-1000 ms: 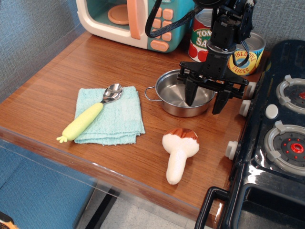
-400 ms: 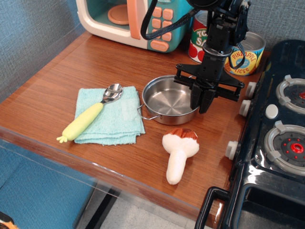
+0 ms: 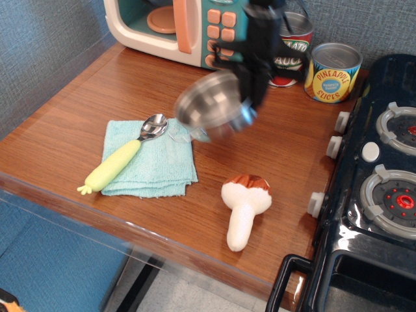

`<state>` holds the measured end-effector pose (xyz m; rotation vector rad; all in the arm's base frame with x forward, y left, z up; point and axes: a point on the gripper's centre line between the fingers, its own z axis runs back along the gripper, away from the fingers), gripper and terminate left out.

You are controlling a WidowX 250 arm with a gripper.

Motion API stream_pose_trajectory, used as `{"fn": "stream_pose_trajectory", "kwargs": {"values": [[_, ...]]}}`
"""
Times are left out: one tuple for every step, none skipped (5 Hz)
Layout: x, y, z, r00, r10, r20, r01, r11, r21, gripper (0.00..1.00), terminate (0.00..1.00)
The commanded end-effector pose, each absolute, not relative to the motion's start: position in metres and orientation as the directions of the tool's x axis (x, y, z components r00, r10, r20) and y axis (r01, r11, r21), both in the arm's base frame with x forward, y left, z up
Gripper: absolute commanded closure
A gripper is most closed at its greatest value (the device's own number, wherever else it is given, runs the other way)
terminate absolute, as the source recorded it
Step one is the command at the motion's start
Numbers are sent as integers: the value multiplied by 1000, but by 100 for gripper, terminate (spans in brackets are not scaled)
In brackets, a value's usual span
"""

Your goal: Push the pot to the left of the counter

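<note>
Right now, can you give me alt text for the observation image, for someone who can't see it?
A blurred steel pot, tilted and apparently lifted, hangs at the robot arm's pincer above a wooden counter, by a blue cloth with a yellow-handled spoon. A toy mushroom, microwave, two cans and a stove surround it.

shiny polished steel pot (image 3: 211,107), glossy brown wood-grain counter (image 3: 97,97), soft fuzzy teal cloth (image 3: 151,159), metal spoon (image 3: 123,156) with matte yellow plastic handle, plush mushroom (image 3: 245,208), printed tin cans (image 3: 333,71), glossy dark plastic stove (image 3: 374,195), smooth plastic microwave (image 3: 175,29)
</note>
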<state>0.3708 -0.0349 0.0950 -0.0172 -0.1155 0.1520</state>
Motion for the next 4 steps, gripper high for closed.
{"fn": "stream_pose_trajectory", "kwargs": {"values": [[363,55,124,951,257,171,-260,966,-9,100,0],[366,92,110,937,312,159,-317,949,5,100,0],[371,116,97,921,353,167,-362,932,26,100,0],[378,138,90,897,397,195,-413,909,50,100,0]]}}
